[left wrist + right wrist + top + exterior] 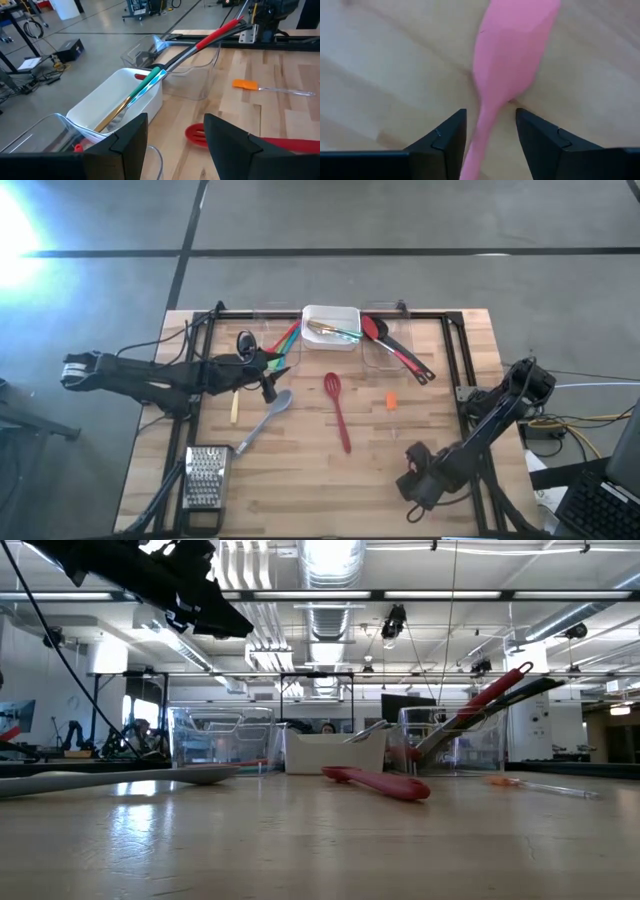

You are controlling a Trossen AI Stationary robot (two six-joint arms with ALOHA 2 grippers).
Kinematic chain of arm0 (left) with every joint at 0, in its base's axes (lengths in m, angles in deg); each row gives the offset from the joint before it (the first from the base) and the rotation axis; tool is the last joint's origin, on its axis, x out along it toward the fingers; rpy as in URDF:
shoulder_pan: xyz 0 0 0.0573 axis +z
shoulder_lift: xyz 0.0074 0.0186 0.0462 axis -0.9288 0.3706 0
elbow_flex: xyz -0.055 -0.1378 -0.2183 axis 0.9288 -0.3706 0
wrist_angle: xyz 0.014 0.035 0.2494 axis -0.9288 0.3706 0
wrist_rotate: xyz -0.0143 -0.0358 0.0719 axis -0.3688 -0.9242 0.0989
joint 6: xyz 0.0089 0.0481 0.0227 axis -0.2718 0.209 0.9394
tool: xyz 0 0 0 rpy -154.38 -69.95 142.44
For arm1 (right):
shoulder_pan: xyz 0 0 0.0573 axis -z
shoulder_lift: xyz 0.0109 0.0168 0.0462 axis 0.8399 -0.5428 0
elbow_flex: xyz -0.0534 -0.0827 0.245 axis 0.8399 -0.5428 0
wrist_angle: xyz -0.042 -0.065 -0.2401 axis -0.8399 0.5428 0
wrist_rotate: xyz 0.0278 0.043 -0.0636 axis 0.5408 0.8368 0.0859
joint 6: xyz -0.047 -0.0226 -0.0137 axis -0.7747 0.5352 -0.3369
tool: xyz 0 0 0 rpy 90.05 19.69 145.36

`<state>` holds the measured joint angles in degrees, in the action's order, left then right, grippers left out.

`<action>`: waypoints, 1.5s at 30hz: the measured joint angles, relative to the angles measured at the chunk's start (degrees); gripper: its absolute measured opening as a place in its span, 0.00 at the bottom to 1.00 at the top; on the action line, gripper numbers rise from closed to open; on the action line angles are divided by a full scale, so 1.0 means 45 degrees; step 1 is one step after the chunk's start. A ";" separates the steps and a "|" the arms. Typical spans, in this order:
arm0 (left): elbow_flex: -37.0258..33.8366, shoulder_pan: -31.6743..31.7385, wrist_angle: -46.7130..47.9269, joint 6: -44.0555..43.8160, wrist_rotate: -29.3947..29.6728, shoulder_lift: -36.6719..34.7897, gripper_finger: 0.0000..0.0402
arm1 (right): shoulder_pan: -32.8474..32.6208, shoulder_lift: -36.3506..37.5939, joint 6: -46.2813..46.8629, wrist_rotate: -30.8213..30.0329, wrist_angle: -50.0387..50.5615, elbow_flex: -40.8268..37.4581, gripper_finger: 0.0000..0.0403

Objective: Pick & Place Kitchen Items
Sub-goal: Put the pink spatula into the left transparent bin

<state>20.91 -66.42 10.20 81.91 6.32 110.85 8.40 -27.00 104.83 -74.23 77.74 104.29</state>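
Pink spatula (512, 50) lengthwise between right gripper (490, 132) fingers, blade forward

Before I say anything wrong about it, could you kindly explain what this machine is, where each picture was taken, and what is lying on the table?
These are two dark robot arms working at a wooden table. One picture looks straight down, one looks level across the tabletop, and one comes from each arm's wrist.

The left gripper hangs open and empty near a white bin holding utensils. The right gripper is low at the table's near edge, its fingers open on either side of a pink spatula lying on the wood, not closed on it.

Also on the table: a red slotted spoon, a grey spoon, a metal grater, and a small orange spatula.
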 joint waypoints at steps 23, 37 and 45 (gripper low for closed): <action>-0.0019 0.0000 0.0154 -0.0327 -0.0005 0.0000 0.49 | 0.0782 -0.0146 -0.0256 0.0142 0.0283 -0.0936 0.03; -0.0024 0.0000 0.0159 -0.0418 -0.0010 0.0000 0.49 | 0.0811 -0.0019 -0.1082 -0.0956 0.2123 0.0218 0.01; -0.0024 0.0000 0.0159 -0.0531 -0.0118 0.0000 0.49 | 0.0806 -0.0017 -0.1244 -0.1238 0.2943 0.0910 0.01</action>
<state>20.80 -66.42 10.92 79.52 5.79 110.85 12.03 -27.07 99.24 -79.80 90.98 108.39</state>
